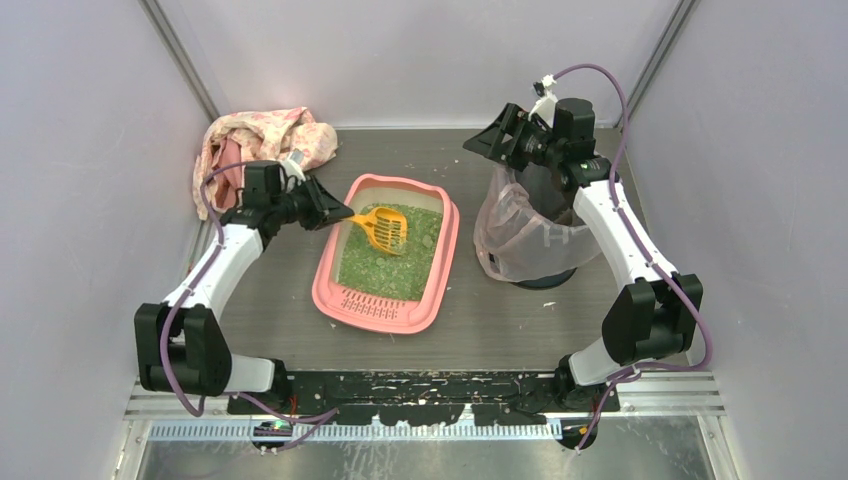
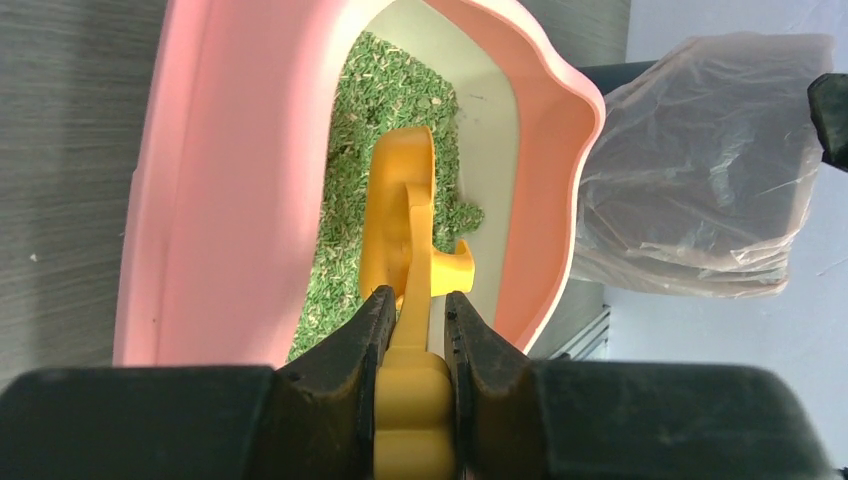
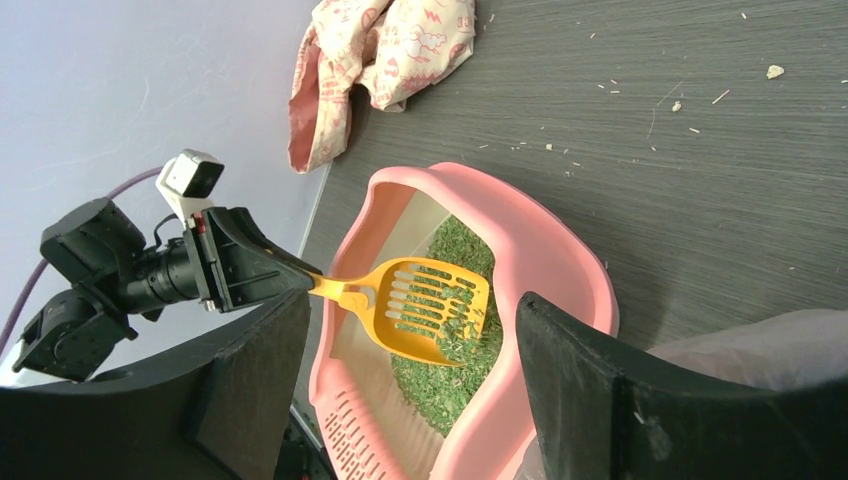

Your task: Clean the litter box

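The pink litter box with green granules sits mid-table, its slotted lip toward the arms; it also shows in the left wrist view and the right wrist view. My left gripper is shut on the handle of an orange slotted scoop, held over the box's far end with some green granules on it. In the left wrist view the fingers clamp the orange handle. My right gripper is open and empty, raised beside the bin's far rim, its fingers wide apart.
A dark round bin lined with a translucent pinkish bag stands right of the box, under my right arm. A crumpled pink patterned cloth lies at the back left. Small crumbs are scattered on the grey table. White walls close in on both sides.
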Robot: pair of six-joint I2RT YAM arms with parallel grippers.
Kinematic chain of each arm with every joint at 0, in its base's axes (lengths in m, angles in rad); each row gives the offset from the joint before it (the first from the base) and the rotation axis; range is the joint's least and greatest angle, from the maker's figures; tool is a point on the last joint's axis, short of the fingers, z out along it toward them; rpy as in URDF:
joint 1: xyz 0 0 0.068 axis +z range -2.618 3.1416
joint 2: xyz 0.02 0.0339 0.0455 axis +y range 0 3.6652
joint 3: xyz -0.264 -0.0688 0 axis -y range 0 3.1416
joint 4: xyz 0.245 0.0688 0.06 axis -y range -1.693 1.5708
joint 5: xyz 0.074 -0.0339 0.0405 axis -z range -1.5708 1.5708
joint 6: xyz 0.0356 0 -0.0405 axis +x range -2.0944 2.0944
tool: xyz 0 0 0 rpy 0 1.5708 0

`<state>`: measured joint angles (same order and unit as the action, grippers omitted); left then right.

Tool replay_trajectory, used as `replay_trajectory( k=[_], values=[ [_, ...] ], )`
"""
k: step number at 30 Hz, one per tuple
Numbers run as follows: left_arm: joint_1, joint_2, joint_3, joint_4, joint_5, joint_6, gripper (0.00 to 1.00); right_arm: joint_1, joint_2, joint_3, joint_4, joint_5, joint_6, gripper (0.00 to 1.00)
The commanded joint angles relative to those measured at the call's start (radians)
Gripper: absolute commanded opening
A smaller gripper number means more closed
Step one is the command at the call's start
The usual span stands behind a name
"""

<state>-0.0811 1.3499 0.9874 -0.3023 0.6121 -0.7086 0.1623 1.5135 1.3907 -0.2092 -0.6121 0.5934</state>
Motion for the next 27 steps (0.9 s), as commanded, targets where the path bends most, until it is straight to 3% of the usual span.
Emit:
replay_trajectory(
  k=[1,9,18,24,27],
  values=[
    [-0.054,0.033,0.057,-0.004,-0.046,0.051,0.0,0.011,0.006,0.016,0.026,-0.013,0.011,0.8],
    [-0.158,0.15,0.063,0.134,-0.1,-0.021,0.0,0.012,0.001,0.014,0.012,-0.01,0.003,0.8],
    [-0.198,0.241,0.091,0.194,-0.095,-0.047,0.0,0.012,0.003,0.028,-0.008,-0.008,-0.014,0.8],
    [-0.199,0.279,-0.018,0.5,0.01,-0.252,0.0,0.012,0.0,0.03,-0.011,-0.01,-0.015,0.8],
    [-0.197,0.278,-0.031,0.505,0.012,-0.253,0.0,0.013,-0.001,0.034,-0.015,-0.009,-0.016,0.8]
  ],
)
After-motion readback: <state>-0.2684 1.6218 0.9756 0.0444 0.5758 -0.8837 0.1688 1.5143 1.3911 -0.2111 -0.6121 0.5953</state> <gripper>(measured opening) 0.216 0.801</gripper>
